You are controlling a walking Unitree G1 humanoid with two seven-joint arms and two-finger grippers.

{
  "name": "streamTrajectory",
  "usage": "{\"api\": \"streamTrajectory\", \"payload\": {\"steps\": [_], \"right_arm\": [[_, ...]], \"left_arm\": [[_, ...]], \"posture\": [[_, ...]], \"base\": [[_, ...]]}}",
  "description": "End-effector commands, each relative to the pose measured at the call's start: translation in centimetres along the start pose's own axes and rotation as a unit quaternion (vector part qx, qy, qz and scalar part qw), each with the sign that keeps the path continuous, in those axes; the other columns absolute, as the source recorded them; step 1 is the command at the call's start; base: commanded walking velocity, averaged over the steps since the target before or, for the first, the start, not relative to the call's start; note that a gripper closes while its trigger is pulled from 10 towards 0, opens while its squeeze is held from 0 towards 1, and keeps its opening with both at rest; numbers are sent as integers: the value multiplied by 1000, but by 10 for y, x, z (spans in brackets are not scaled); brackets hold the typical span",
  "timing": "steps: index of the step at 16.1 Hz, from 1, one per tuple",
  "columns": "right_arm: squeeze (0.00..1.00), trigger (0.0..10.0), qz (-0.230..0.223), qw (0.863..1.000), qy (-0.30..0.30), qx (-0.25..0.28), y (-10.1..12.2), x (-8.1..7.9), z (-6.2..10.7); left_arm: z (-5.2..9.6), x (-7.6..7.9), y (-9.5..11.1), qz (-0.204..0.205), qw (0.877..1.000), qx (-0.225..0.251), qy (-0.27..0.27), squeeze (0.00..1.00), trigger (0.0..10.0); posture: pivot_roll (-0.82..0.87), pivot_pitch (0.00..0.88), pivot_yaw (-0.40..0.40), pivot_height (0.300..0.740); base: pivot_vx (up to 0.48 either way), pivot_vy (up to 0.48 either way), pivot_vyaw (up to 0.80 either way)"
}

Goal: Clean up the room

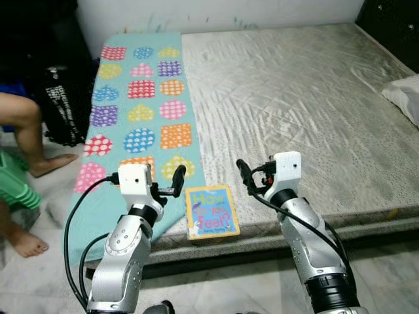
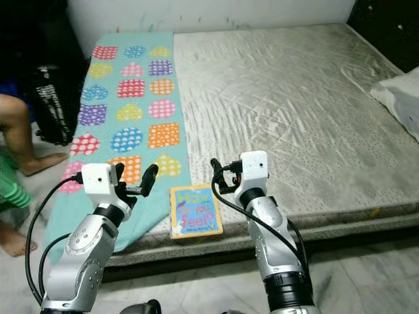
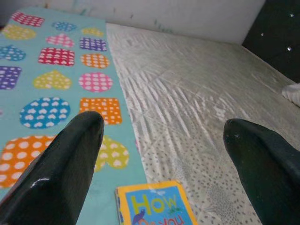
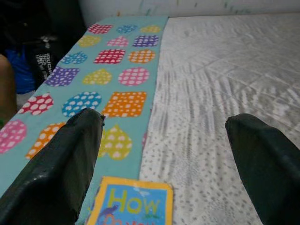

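Left eye view: book [image 1: 211,211] flat at the mattress [image 1: 308,104] front edge beside the patterned blanket [image 1: 141,104], long axis 12-to-6, between left gripper [image 1: 172,183] at its 10 o'clock and right gripper [image 1: 252,178] at 2, both spread wide and empty, about equally near.

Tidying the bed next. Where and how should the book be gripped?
Grip the book by its near edge, coming from the robot's side: it lies flat at the mattress edge, so only that edge likely offers a finger room underneath.
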State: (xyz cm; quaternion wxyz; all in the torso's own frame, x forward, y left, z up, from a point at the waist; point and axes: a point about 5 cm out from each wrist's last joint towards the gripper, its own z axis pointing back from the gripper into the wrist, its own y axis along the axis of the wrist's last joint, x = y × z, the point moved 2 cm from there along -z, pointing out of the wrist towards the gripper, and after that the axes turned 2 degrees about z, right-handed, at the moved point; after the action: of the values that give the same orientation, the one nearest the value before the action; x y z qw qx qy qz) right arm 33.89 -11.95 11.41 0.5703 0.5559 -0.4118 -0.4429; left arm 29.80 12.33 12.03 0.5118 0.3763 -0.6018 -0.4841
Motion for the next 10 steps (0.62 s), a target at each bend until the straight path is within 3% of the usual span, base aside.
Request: {"api": "streamTrajectory", "payload": {"steps": [1, 6, 10], "right_arm": [[0, 10000, -3, 1000, -3, 0, -1, -1, 0], [0, 10000, -3, 1000, -4, 1, -1, 0, 1], [0, 10000, -1, 1000, -9, 0, -2, 3, 1]], "left_arm": [[2, -3, 3, -3, 1000, 6, 2, 0, 10000], [2, -3, 3, 0, 1000, 4, 3, 0, 10000], [1, -4, -2, -17, 1000, -6, 23, 0, 10000]], "posture": [[16, 168, 6, 740], [14, 175, 7, 740], [14, 178, 8, 740]], "base": [[405, 0, 0], [393, 0, 0], [0, 0, 0]]}}
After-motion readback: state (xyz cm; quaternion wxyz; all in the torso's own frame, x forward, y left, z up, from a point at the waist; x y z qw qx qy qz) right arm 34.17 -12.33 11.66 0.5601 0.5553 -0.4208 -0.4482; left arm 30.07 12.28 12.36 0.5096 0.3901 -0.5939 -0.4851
